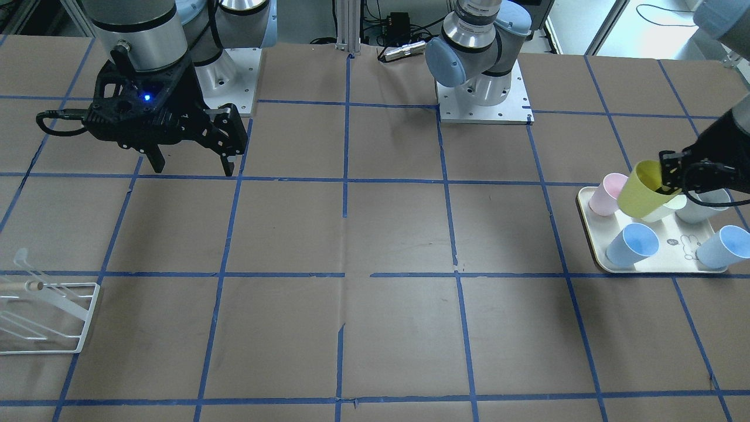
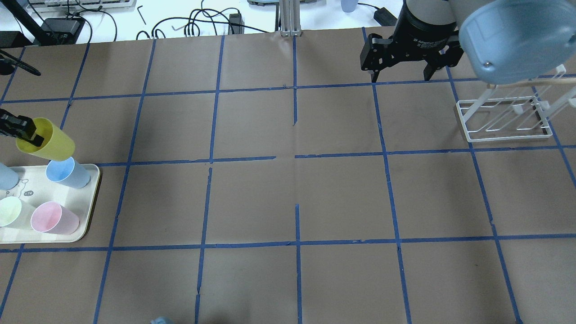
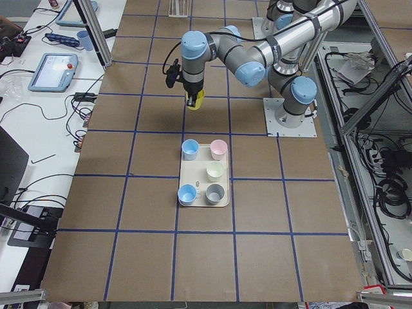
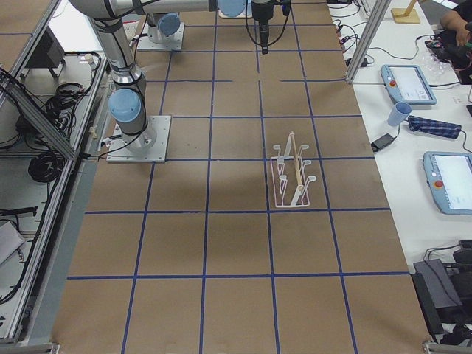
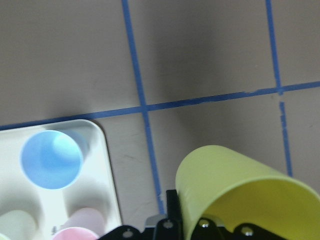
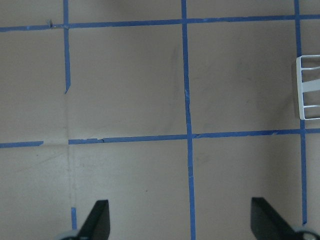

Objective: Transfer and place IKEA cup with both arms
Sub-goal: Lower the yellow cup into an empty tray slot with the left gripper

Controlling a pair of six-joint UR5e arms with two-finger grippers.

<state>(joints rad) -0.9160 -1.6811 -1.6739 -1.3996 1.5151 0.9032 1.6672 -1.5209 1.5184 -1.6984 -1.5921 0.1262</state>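
Note:
The lime-yellow IKEA cup is tilted and held off the table just beyond the white tray. My left gripper is shut on its rim, one finger inside the mouth. The cup also shows in the overhead view, in the left side view and in the left wrist view. My right gripper is open and empty, hanging above the table near its own base. It also shows in the overhead view and the right wrist view.
The tray holds a pink cup, a pale cream cup and light blue cups. A white wire rack stands on the robot's right side, also in the front-facing view.

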